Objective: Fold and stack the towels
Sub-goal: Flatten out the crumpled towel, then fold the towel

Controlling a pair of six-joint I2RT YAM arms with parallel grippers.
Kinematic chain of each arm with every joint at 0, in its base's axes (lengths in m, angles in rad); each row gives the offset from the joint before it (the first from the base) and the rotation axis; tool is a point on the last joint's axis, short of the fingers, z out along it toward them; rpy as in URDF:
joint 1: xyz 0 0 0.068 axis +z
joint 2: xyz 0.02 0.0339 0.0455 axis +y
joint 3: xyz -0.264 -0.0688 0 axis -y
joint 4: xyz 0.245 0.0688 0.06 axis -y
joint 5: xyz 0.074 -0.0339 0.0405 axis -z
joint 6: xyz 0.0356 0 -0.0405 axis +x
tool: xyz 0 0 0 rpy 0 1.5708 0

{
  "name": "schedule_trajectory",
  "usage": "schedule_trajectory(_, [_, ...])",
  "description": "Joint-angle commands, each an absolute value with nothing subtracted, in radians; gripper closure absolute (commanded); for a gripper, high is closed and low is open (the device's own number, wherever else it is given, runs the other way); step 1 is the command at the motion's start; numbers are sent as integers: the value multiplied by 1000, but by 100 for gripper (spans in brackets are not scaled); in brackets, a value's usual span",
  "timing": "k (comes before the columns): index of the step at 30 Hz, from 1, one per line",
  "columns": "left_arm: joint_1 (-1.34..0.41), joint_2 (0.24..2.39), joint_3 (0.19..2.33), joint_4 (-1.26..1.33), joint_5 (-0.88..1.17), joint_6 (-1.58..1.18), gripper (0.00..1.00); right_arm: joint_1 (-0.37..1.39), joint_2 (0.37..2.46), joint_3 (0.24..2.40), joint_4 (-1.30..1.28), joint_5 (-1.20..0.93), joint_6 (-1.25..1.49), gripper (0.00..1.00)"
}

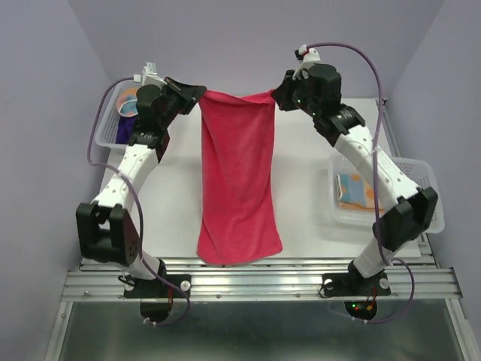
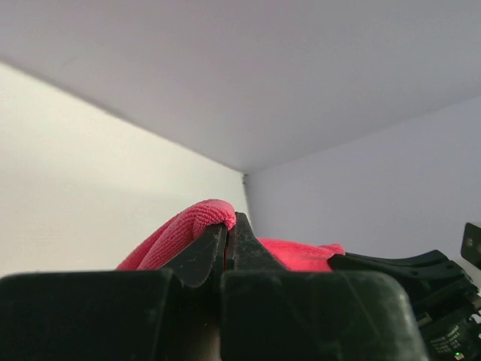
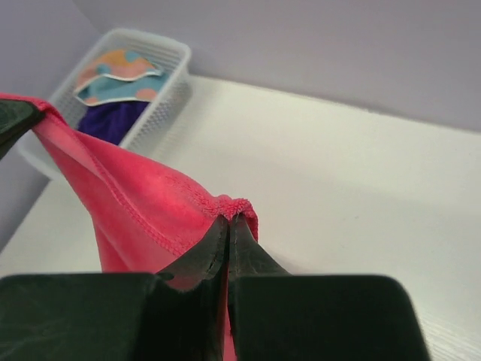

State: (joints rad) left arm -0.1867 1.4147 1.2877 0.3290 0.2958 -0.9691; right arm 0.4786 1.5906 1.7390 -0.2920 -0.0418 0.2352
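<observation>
You had the white table (image 1: 301, 143) almost bare across the middle of the top view, with one pink-red towel (image 1: 237, 173) stretched over it. It hung as a long, full-length sheet from the upper centre of the frame. Its lower end lay spread on the table near the bottom edge, so I judge no fold had been put in it yet.

In the white mesh basket at the right edge (image 1: 425, 207), an orange patterned towel (image 1: 355, 188) lay flat. That one looked to me already folded and put away. In the other mesh basket at the upper left (image 1: 104, 113), an orange and light blue patterned towel (image 3: 113, 81) sat crumpled on a dark purple towel (image 3: 111, 120). Both of them were probably waiting for you. By my reckoning that left three towels to fold and the stack barely begun.

The red cloth looked soft and plush, with a stitched hem. Its top edge sagged a little between the two held corners.

Your left gripper (image 1: 197, 94) had its jaws pinched tight on the towel's upper left corner. Your right gripper (image 1: 276, 95) was clamped just as tightly on the upper right corner.
</observation>
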Motion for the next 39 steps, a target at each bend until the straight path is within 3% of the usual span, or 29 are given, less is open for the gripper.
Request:
schedule_trajectory(1, [-161, 1591, 1413, 449, 285, -904, 100, 404, 1719, 1799, -157, 15, 209, 99])
schedule_trajectory(10, [-143, 2081, 1807, 434, 331, -876, 100, 284, 2147, 2048, -37, -140, 207, 99])
schedule_trajectory(17, [-130, 2175, 1887, 394, 275, -874, 100, 270, 2246, 2103, -51, -207, 183, 99])
schedule_trajectory(28, [-126, 1913, 1527, 410, 178, -914, 100, 270, 2112, 1896, -94, -304, 284, 99])
schedule_trajectory(39, [-147, 1583, 968, 508, 81, -1075, 100, 288, 1910, 1530, -41, -383, 373, 99])
